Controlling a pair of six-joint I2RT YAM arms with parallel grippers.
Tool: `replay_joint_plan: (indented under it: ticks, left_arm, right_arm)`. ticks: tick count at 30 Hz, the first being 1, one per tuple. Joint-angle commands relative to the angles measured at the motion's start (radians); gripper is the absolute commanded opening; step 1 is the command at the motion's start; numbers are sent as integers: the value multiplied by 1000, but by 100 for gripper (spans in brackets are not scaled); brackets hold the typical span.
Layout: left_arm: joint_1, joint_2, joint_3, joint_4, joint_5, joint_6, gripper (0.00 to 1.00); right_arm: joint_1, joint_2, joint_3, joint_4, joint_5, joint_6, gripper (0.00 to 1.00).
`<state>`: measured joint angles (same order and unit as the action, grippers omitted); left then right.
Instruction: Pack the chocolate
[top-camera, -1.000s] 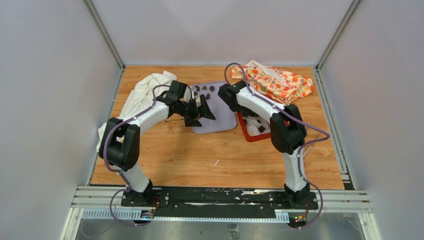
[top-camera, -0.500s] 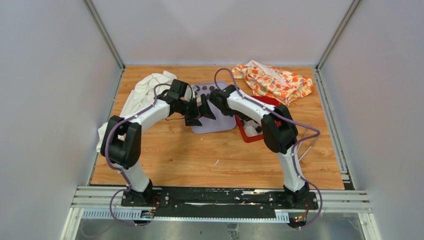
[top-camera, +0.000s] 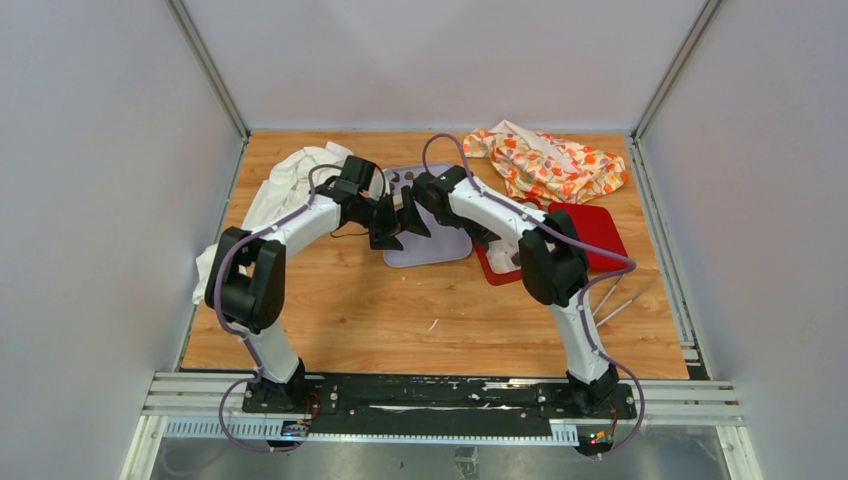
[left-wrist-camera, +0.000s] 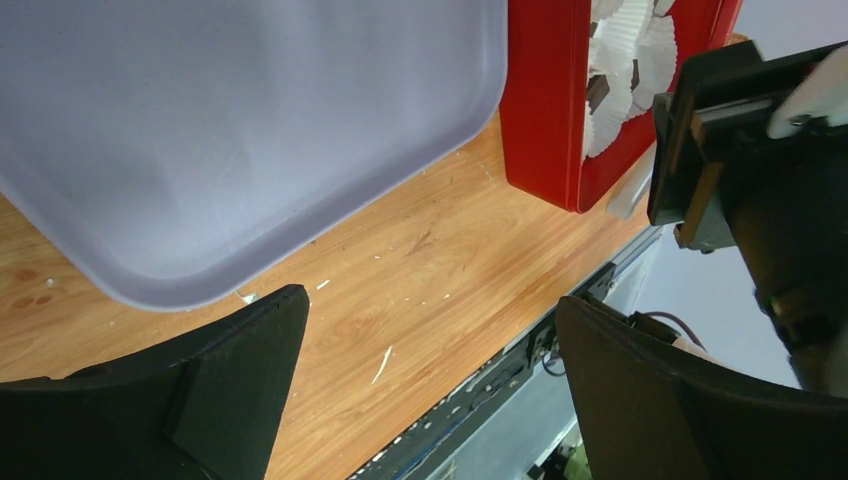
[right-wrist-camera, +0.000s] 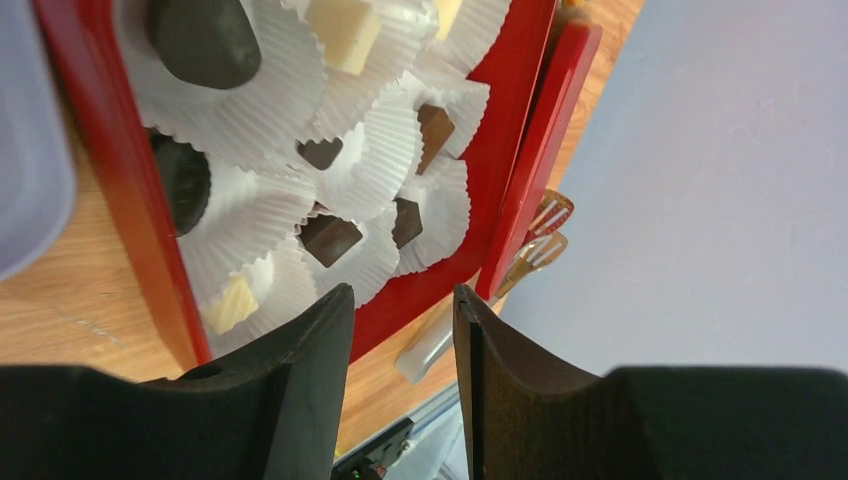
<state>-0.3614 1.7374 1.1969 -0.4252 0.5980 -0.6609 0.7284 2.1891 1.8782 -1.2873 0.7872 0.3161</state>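
Chocolate pieces sit in white paper cups inside the red box (right-wrist-camera: 120, 180): a dark round piece (right-wrist-camera: 200, 40), a cream block (right-wrist-camera: 345, 30) and a brown square (right-wrist-camera: 330, 238). My right gripper (right-wrist-camera: 402, 295) hangs over the box's near corner, open with a narrow gap and nothing in it. From above, the right gripper (top-camera: 420, 192) is over the red box, beside the lavender tray's right edge. My left gripper (left-wrist-camera: 428, 300) is wide open and empty above the tray's front edge (left-wrist-camera: 250, 130), close beside the right gripper.
A red lid (top-camera: 592, 232) lies right of the red box (top-camera: 497, 268), with metal tongs (top-camera: 612, 300) in front of it. A white cloth (top-camera: 285, 190) is at back left, an orange patterned cloth (top-camera: 550, 165) at back right. Right arm (left-wrist-camera: 760, 150) crowds the left wrist view.
My right arm has swung left a little, still over the red box, next to the left gripper, and its jaws have widened. The left arm has barely moved.
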Motion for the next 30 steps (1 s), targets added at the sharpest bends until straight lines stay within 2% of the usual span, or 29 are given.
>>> replay_joint_plan:
  ticks: [1,6,9,19,21,24,28,30]
  left_arm:
    - [-5,17,49,-12,10,24,100]
    - [-7,16,80,-38,-1,43,100]
    - [-15,18,103,-59,-9,60,100]
    - [-57,45,163,-85,-10,90,100]
    - [-61,53,172,-89,-6,94,100]
    - [-62,58,177,-94,-4,100,100]
    - [-62,66,190,-112,2,112,100]
    - [-62,68,194,-117,4,115,100]
  right_arm:
    - [12,-45,96,-27,-49,-18,46]
    - [-55,-131,148,-34,-98,-14,46]
    - [-172,-229,117,-17,-200,30,46]
    - [-690,-617,-375,276,-786,257,47]
    - [-796,-704,-501,347,-895,308,52]
    - [-883,-816,-661,459,-989,401,64]
    - [-958,-945,-837,602,-1045,518,81]
    - [-983,-994,-905,655,-1050,560,85]
